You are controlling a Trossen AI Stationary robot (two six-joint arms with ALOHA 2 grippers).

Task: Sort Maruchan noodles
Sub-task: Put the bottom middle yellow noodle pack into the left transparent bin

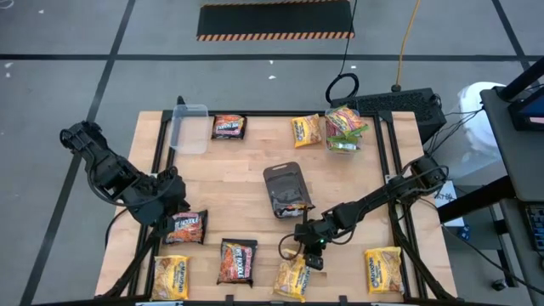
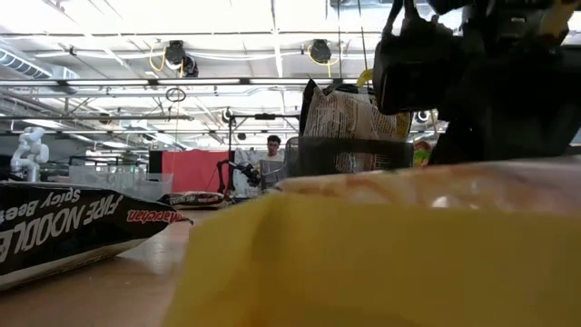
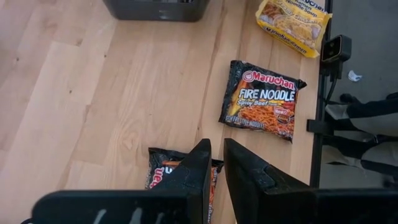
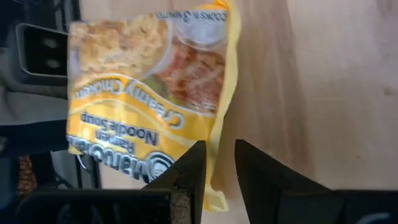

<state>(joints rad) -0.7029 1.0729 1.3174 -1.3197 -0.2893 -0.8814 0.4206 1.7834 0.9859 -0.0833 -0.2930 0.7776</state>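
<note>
Maruchan noodle packets lie on the wooden table. My right gripper (image 1: 310,252) hangs low over a yellow packet (image 1: 293,277) at the near edge. It is open, its two fingers on either side of one short end (image 4: 219,182) of that packet. My left gripper (image 1: 174,192) hovers at the table's left side, above a dark Fire Noodle packet (image 3: 163,167). Its fingers stand a narrow gap apart with nothing between them. A second dark packet (image 3: 261,99) lies nearer the front. A dark grey tray (image 1: 285,189) at the middle holds a dark packet. My right gripper comes down slanting from the table's right and far side, its fingers (image 4: 186,171) straddling the yellow packet's short end. That end is tilted up off the table. I cannot tell whether the fingers touch it.
A clear tub (image 1: 189,127) stands at the far left, and another (image 1: 344,129) with packets in it at the far right. More packets lie far (image 1: 228,127) (image 1: 306,129), near left (image 1: 170,276) and near right (image 1: 382,269). A person stands in the room behind (image 2: 273,150).
</note>
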